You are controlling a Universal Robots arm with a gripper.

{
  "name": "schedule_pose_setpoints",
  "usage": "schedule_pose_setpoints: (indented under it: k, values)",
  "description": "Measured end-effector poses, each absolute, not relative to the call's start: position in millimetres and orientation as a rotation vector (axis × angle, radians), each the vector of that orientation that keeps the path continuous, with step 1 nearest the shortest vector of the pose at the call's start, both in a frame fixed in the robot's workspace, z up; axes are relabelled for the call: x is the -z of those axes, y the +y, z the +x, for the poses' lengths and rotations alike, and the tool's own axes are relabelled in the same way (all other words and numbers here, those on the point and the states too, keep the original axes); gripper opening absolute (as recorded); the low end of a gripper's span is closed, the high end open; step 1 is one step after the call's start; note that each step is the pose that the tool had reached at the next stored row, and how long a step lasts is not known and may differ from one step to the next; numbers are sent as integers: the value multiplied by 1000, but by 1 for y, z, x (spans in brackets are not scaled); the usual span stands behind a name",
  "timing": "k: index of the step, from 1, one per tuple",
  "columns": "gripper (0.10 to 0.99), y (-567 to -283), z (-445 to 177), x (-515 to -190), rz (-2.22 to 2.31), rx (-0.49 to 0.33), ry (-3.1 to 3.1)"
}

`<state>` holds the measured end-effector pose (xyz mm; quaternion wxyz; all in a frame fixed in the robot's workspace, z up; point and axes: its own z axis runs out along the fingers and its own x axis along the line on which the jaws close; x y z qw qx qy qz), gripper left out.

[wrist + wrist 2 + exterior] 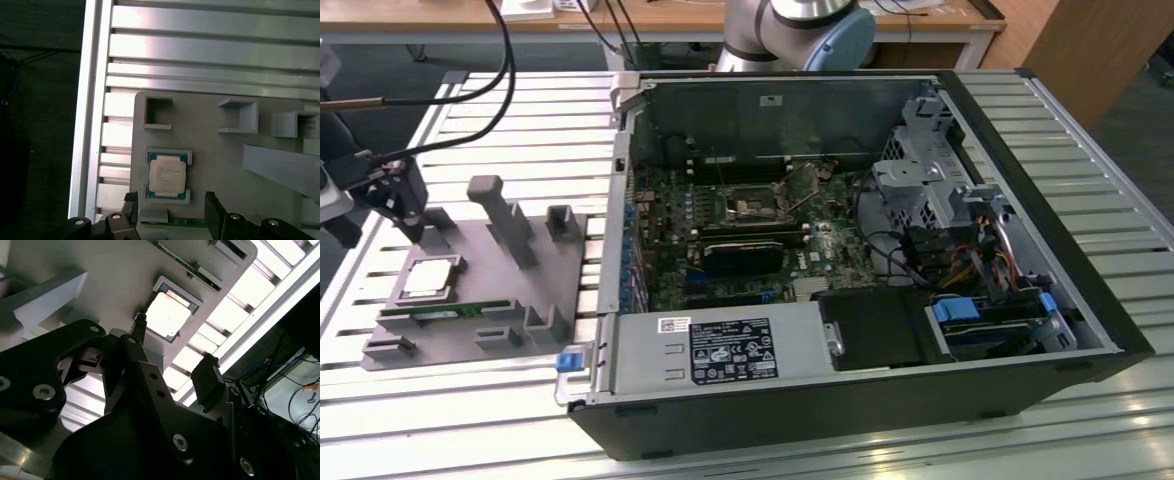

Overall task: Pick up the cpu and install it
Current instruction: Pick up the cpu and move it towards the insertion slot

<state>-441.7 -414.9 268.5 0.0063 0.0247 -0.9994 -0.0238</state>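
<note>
Fingers [212,210] spread apart and empty, poised close above the cpu [167,175] without touching; cpu flat in a framed recess of the grey fixture [210,150] on the slatted bench [200,50]; open computer case [787,420] to the exterior view's right of the fixture.

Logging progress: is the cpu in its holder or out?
In. The cpu lies flat in its recess on the grey fixture; the open pincer hovers above, holding nothing.
</note>
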Motion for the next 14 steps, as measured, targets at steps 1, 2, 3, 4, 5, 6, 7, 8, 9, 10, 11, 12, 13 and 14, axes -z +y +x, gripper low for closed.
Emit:
schedule_pose_setpoints:
  k: [1,2,3,4,5,6,7,8,9,10,11,12,13,14]
  values:
    - [643,-415,-442,-268,77,74,-3127]
    - [643,-415,-442,-268,77,74,-3127]
    - [643,-415,-442,-267,77,74,-3127]
    - [643,-415,-442,-267,77,74,-3127]
    - [643,-415,-442,-267,77,74,-3127]
    - [643,-415,-442,-267,77,74,-3127]
    - [643,-415,-442,-267,77,74,-3127]
    - [643,-415,-442,-267,77,75,-3127]
    - [643,-415,-442,-267,77,75,-3127]
    - [643,-415,-442,-266,77,75,-3128]
    - [643,-415,-442,-266,77,75,-3128]
    - [643,-415,-442,-265,77,75,-3127]
    - [643,-415,-442,-265,77,75,-3127]
    - [643,-415,-442,-264,77,75,-3127]
